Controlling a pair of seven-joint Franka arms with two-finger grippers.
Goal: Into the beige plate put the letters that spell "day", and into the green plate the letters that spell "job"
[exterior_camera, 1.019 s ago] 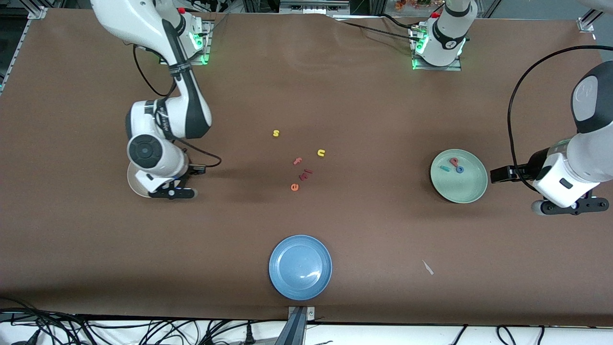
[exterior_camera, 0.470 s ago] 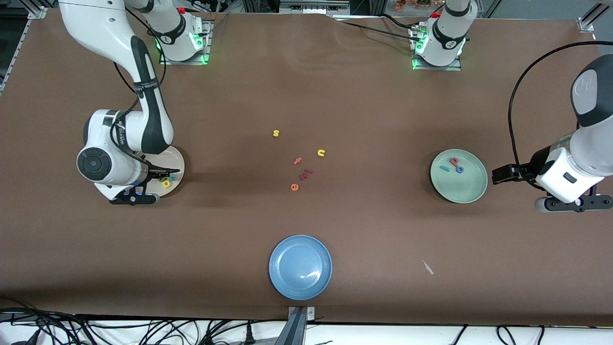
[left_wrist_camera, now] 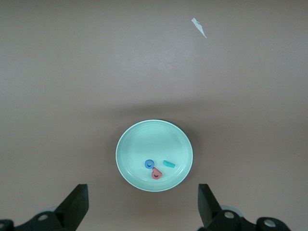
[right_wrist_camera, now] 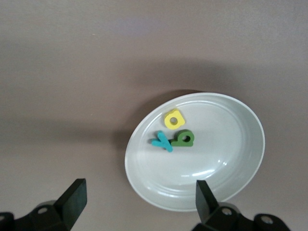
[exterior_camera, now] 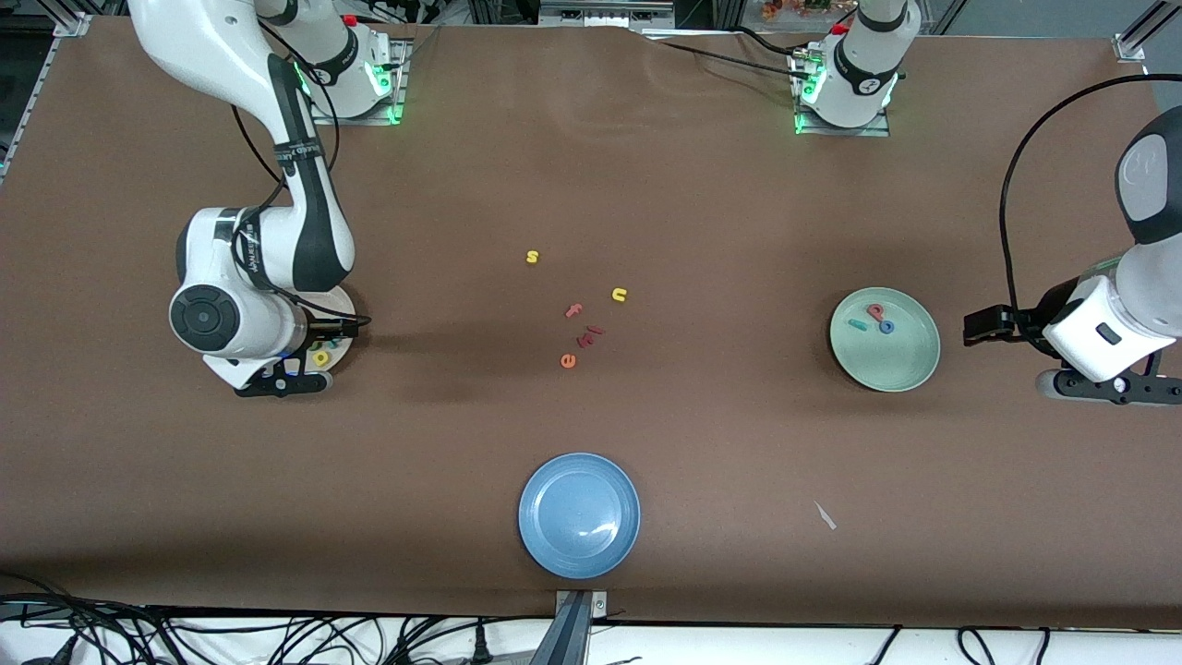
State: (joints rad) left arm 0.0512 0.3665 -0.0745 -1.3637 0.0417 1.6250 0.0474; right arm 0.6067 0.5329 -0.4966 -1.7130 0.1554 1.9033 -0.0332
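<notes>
The beige plate [right_wrist_camera: 221, 159] holds a yellow round-bowled letter [right_wrist_camera: 173, 119], an olive-green one [right_wrist_camera: 183, 138] and a teal "y" [right_wrist_camera: 162, 141]. My right gripper [right_wrist_camera: 139, 195] hangs open and empty above that plate's rim. In the front view the right arm hides most of the beige plate [exterior_camera: 343, 300]; the yellow letter [exterior_camera: 320, 356] shows beside the right gripper [exterior_camera: 280, 383]. The green plate [exterior_camera: 900, 365] holds the pink-red letter [exterior_camera: 874, 311], blue "o" [exterior_camera: 886, 326] and teal "j" [exterior_camera: 858, 325]. My left gripper [left_wrist_camera: 142, 199] is open and empty over bare table beside the green plate [left_wrist_camera: 144, 142].
A blue plate [exterior_camera: 579, 514] sits near the front camera's edge. Loose letters lie mid-table: yellow "s" [exterior_camera: 532, 257], yellow "u" [exterior_camera: 619, 295], pink "f" [exterior_camera: 573, 310], orange "e" [exterior_camera: 568, 360], a dark red piece [exterior_camera: 589, 335]. A white scrap [exterior_camera: 825, 515] lies on the mat.
My right gripper has opened and shifted in over the beige plate, uncovering the letters in it. The left arm has drifted a little farther from the green plate.
</notes>
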